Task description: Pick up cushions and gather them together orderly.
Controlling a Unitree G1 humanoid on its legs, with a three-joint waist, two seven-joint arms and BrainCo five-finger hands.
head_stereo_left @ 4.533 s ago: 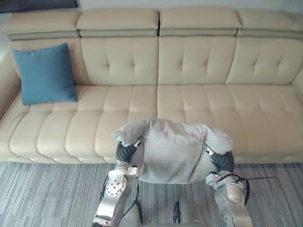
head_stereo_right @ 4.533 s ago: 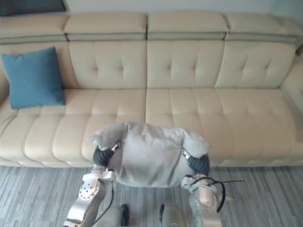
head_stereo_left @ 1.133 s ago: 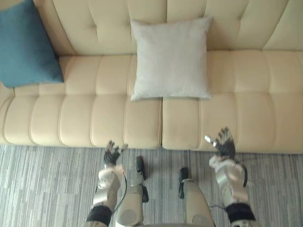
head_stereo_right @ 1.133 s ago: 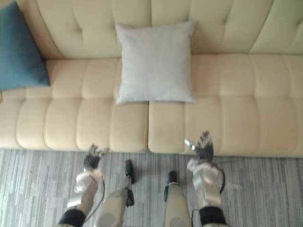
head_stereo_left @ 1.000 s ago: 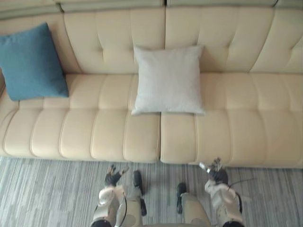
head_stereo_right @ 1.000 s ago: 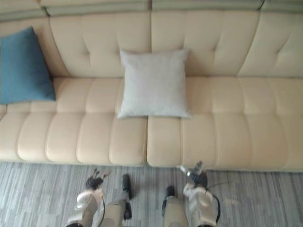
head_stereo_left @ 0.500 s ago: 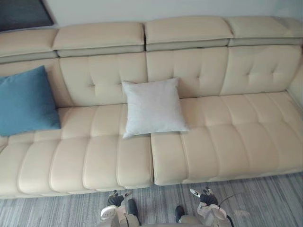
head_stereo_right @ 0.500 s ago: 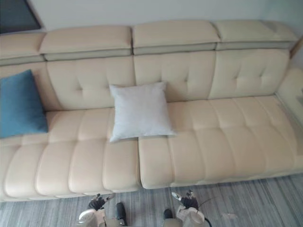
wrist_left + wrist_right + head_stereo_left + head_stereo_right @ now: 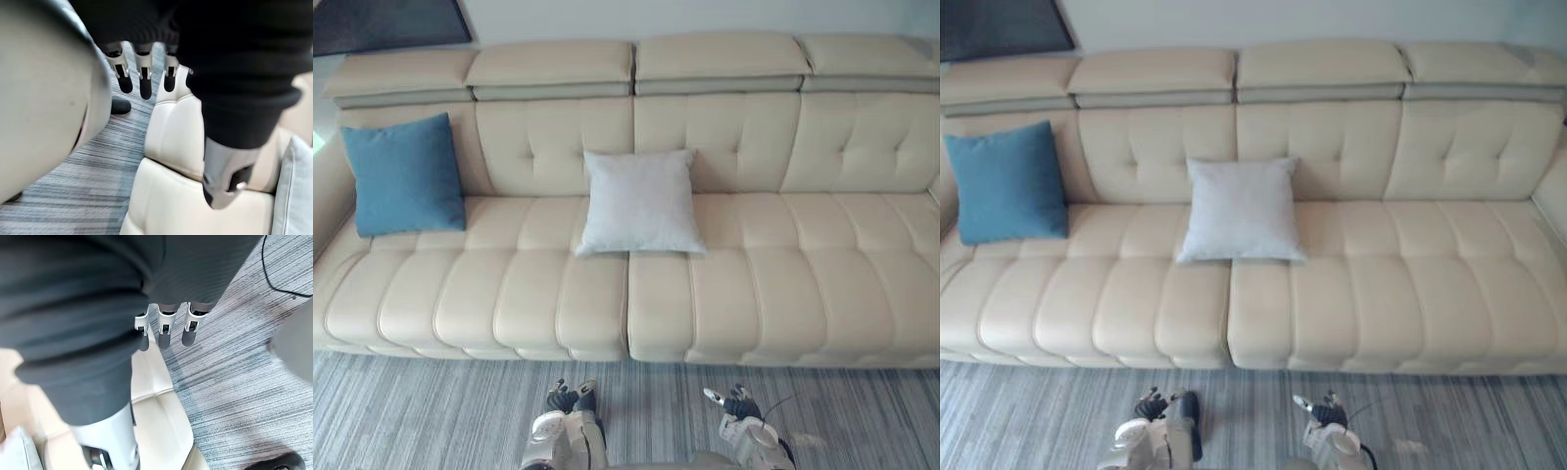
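Left hand (image 9: 563, 398) and right hand (image 9: 737, 402) hang empty, fingers straight, low over the rug (image 9: 411, 416), so the next step probably calls for leaving the grey cushion (image 9: 641, 201), propped mid-way along the sofa (image 9: 783, 284), where it is and moving the blue cushion (image 9: 403, 174) at the left end.

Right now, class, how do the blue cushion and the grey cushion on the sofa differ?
The blue cushion is dark teal, the grey cushion pale. The blue cushion sits far left on the sofa, the grey cushion near its middle. Both are square and lean against the backrest.
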